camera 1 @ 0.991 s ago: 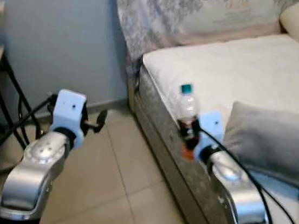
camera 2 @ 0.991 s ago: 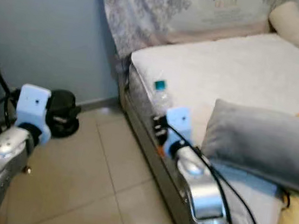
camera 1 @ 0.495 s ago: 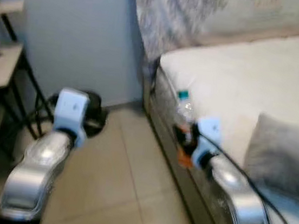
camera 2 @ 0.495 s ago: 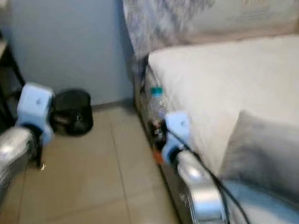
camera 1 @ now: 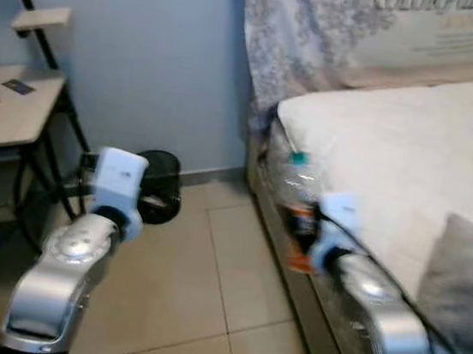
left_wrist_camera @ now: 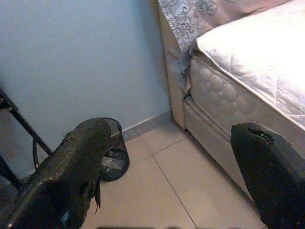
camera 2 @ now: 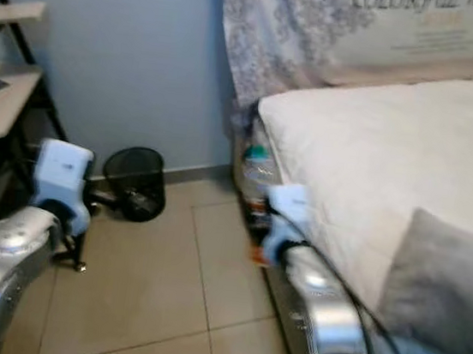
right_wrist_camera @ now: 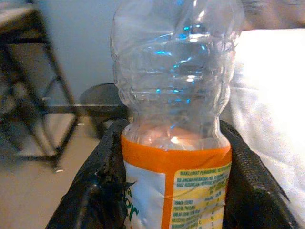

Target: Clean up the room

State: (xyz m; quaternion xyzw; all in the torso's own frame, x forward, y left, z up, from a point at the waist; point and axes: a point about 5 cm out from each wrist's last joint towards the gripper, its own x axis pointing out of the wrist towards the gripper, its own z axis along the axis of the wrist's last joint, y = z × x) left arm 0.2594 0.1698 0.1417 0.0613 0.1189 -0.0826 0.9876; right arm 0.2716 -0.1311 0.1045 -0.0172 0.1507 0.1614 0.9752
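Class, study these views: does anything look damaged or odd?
Yes. The plastic bottle clamped in the right pincer beside the bed looks crumpled: its clear upper body is dented and empty.

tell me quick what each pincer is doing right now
Left pincer: open, holding nothing, above the floor.
Right pincer: closed on a clear plastic bottle with an orange label.

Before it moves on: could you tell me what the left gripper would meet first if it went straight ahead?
Probably the wall near the black mesh bin; the open left gripper is nearly level, though depth is unclear.
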